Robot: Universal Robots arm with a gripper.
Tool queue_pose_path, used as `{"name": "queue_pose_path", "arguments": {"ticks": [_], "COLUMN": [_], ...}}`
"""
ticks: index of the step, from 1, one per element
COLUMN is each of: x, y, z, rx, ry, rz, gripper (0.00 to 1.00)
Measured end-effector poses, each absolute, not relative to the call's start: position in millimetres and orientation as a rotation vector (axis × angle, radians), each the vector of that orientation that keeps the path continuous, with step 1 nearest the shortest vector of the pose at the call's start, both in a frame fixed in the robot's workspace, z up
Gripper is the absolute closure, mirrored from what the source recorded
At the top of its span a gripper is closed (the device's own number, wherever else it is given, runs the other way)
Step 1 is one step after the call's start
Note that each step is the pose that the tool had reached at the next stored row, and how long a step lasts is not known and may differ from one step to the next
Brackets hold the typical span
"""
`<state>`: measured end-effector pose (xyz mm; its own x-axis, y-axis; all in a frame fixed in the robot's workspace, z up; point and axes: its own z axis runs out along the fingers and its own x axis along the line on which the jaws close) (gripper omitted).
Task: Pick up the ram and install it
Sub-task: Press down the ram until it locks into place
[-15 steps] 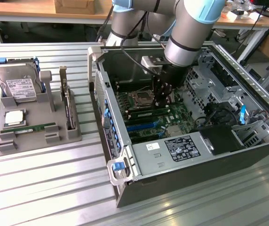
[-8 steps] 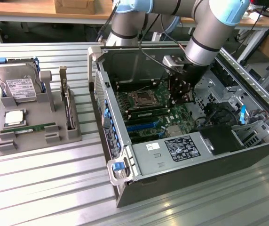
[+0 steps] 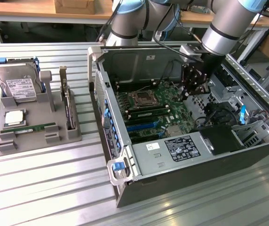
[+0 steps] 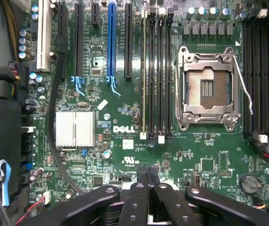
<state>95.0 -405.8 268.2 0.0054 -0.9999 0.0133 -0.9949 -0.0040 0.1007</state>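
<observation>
**Findings, near to far**

1. Power supply (image 3: 172, 150), near edge of the computer case (image 3: 102, 108): no concern.

2. Gripper (image 4: 148, 172): it hangs low inside the case over the motherboard (image 4: 172, 155), with its fingers (image 4: 142, 175) pressed together and nothing between them. In the wrist view the tips line up with one memory slot. With this little clearance, any sideways travel could drag the closed tips across the small parts soldered around them. Lift straight out.

3. The ram (image 4: 144, 70): I judge this to be the green stick standing on edge in the slot beside the empty black ones (image 3: 148, 111). You cannot confirm from here that both end clips have snapped home. A stick seated at one end only would sit tilted and could work loose or lose contact.

4. CPU socket (image 4: 209, 87), just beyond the slots: it is open, its contacts are exposed, and a thin metal lever runs along its edge. A snagged lever or a stray touch here would do damage.

5. Parts tray (image 3: 12, 146), outside the case on the exterior view's left: an identical second stick (image 3: 28, 127) stands on edge in it. Do not mistake it for the installed one.
</observation>
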Motion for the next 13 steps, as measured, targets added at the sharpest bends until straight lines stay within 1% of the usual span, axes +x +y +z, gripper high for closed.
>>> {"name": "queue_pose_path", "arguments": {"ticks": [3, 13], "x": [95.0, 94.9], "y": [-405.8, -405.8], "z": [284.2, 285.2], "rx": [2.168, 2.169], "ry": [-2.158, -2.159], "rz": [-0.094, -0.094], "gripper": [0.9, 0.9]}}
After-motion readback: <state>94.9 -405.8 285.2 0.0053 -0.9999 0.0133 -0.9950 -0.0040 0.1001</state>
